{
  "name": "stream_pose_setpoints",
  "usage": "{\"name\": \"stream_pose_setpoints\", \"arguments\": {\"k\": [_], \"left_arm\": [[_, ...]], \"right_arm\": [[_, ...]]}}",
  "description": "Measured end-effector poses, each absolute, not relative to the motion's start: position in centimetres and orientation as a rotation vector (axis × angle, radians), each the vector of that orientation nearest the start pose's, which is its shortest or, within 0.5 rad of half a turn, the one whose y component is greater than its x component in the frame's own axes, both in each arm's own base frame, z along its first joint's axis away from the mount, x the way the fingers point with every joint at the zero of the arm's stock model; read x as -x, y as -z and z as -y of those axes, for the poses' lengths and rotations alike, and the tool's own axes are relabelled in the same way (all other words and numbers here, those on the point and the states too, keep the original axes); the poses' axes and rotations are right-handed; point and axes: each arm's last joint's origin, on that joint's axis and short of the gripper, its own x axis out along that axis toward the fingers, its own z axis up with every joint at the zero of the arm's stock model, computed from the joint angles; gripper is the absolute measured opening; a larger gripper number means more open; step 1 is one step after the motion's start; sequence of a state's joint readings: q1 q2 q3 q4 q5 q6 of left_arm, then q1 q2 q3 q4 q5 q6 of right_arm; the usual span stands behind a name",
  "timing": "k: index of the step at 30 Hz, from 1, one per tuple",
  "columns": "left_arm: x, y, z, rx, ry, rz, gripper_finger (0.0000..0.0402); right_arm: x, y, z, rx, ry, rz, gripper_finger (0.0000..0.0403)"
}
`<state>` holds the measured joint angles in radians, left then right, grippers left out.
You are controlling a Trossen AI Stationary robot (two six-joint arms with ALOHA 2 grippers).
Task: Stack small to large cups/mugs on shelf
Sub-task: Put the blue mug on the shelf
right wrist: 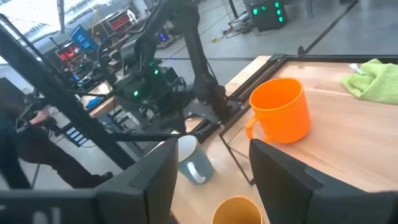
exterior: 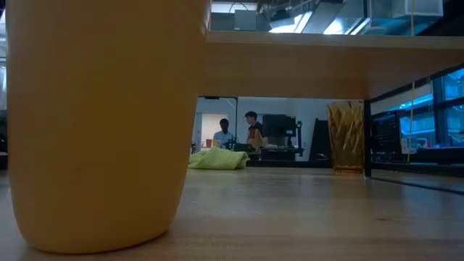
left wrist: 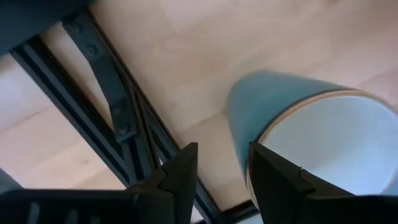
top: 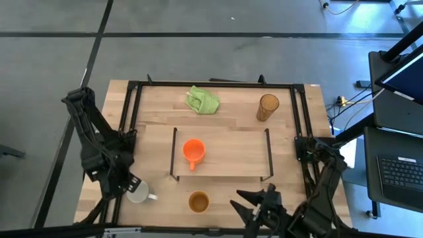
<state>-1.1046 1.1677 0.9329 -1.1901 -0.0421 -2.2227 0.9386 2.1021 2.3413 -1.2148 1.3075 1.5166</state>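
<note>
Fingers of the left gripper, dark, flat and angular, stand a narrow gap apart and clasp nothing; the white mug sits just beside them, untouched, a smooth round vessel with a pale inside, a grey-blue outer wall in the wrist view and a thin tan rim. Its handle points away from the jaws toward the tan-brown cup, a matte round cup standing apart on bare wood. The left arm reaches down over the table's left front corner, beside the black metal frame.

The right gripper is held high at the front edge, its broad dark fingers spread wide and empty. Ahead of them stands the shelf, a light wooden board with thin black end frames, carrying the glossy orange mug. Farther off, the amber tumbler, ribbed and see-through, and the crumpled green cloth stand well apart near the far edge.
</note>
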Motion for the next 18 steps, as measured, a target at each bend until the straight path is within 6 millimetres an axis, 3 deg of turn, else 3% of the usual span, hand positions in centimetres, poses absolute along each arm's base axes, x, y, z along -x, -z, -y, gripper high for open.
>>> {"name": "stream_pose_setpoints", "arguments": {"k": [12, 18], "left_arm": [[-9.2, -24.3, 17.5, 1.049, -0.718, -1.355, 0.0134], [-9.1, -25.6, 17.0, 1.046, -0.716, -1.325, 0.0134]], "right_arm": [[-27.1, -38.5, -32.2, -0.598, 0.527, -0.08, 0.02], [-27.2, -38.4, -32.0, -0.586, 0.529, -0.099, 0.02]]}}
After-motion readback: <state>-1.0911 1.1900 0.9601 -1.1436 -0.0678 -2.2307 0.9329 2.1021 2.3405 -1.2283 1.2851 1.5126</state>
